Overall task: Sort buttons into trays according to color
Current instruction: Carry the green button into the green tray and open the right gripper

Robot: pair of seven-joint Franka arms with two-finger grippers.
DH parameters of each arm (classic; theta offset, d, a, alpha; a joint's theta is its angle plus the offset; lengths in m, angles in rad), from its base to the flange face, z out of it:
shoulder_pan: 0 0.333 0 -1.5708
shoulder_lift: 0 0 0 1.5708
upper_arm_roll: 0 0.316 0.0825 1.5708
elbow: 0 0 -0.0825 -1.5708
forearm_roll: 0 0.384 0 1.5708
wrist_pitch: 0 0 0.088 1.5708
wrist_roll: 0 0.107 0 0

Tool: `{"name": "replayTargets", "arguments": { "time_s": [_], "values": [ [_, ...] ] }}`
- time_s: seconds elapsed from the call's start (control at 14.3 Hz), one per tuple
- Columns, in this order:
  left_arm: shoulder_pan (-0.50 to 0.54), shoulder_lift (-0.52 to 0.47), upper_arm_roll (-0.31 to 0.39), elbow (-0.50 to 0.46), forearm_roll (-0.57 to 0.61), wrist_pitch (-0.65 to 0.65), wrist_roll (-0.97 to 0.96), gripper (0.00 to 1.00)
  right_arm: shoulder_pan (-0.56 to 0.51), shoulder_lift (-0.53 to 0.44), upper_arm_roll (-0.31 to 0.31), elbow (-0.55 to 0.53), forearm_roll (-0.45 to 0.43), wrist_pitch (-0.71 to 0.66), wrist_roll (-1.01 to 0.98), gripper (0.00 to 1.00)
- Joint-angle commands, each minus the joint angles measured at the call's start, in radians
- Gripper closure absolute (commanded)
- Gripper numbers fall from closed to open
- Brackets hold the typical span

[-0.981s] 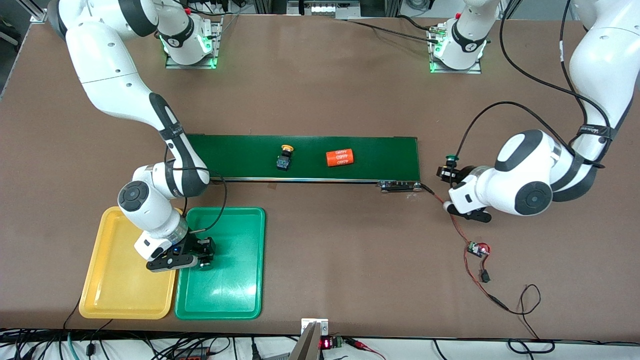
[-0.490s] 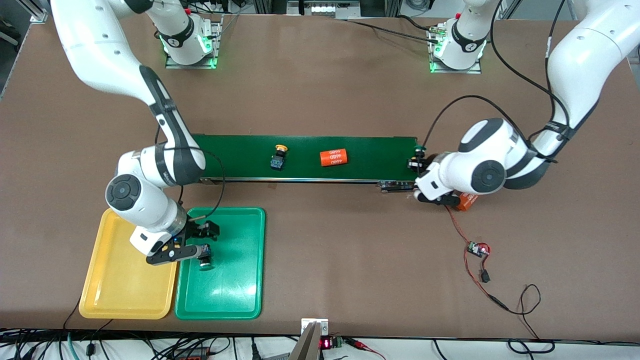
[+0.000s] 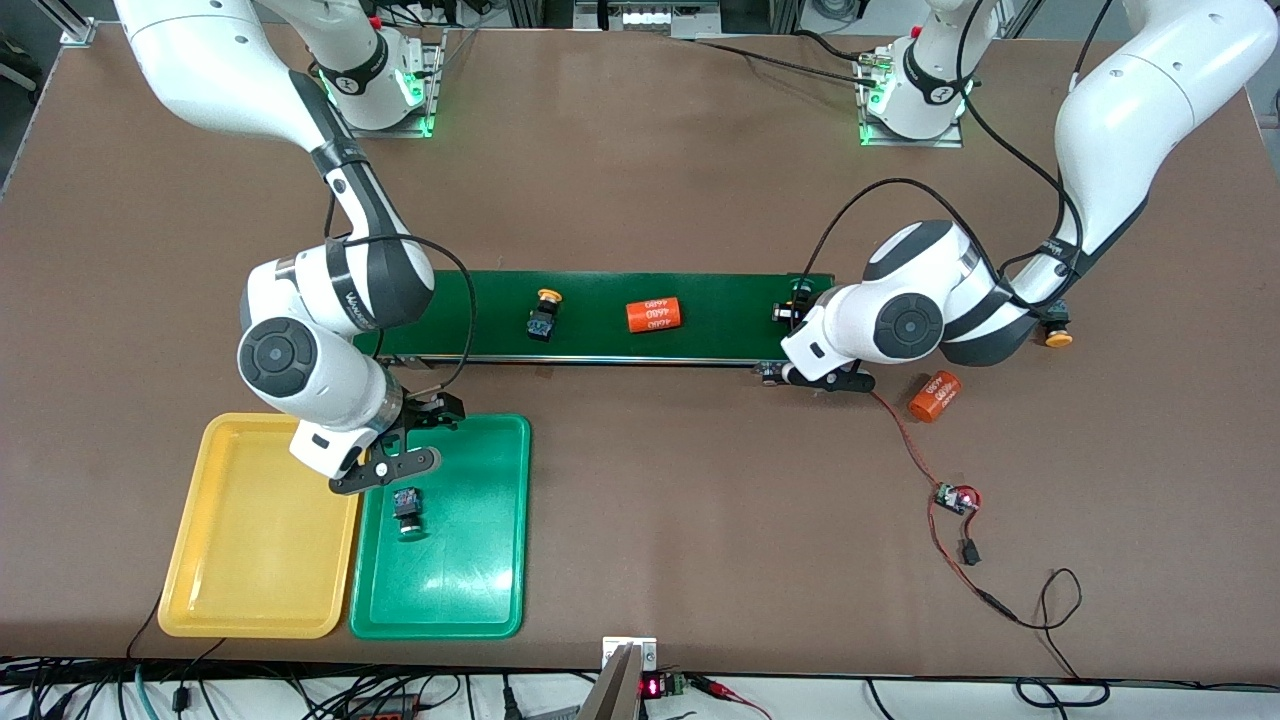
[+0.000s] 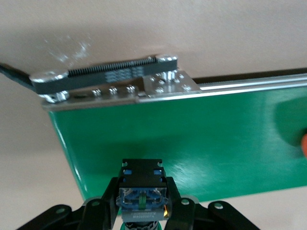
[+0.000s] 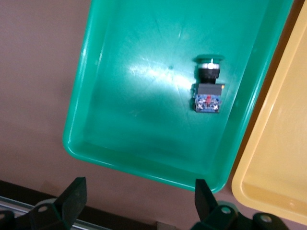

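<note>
Fingers of the right gripper (image 3: 418, 440) spread wide and empty over the green tray (image 3: 470, 600), its green button (image 3: 406, 508) lying at six o'clock. The left wrist view shows the left gripper (image 4: 142, 211) clamping a button (image 4: 141, 196) over the conveyor belt (image 3: 700, 300). Yellow tray (image 3: 230, 590) adjoins.

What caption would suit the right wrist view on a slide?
Green button lies in the green tray; open right gripper hangs above.

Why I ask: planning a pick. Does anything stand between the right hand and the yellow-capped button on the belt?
Nothing visible does. The right hand hangs open over the green tray; only table and conveyor belt lie between it and the yellow-capped button. The orange cylinder lies beside it, toward the left arm's end.
</note>
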Motion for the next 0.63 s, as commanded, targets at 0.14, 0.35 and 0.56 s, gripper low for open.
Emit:
{"name": "replayTargets", "arguments": {
  "time_s": [0.14, 0.35, 0.56],
  "values": [
    [-0.071, -0.006, 0.071, 0.005, 0.043, 0.053, -0.05, 0.91, 0.005, -0.005, 0.006, -0.006, 0.022, -0.133, 0.036, 0.0],
    [-0.077, -0.011, 0.091, 0.02, 0.046, 0.056, -0.065, 0.0, -0.007, -0.007, 0.002, -0.003, 0.023, -0.138, 0.048, 0.0],
    [-0.01, -0.028, 0.042, 0.052, 0.043, 0.032, -0.05, 0.0, -0.018, -0.005, -0.001, -0.001, 0.06, -0.127, 0.069, 0.0]
  ]
}}
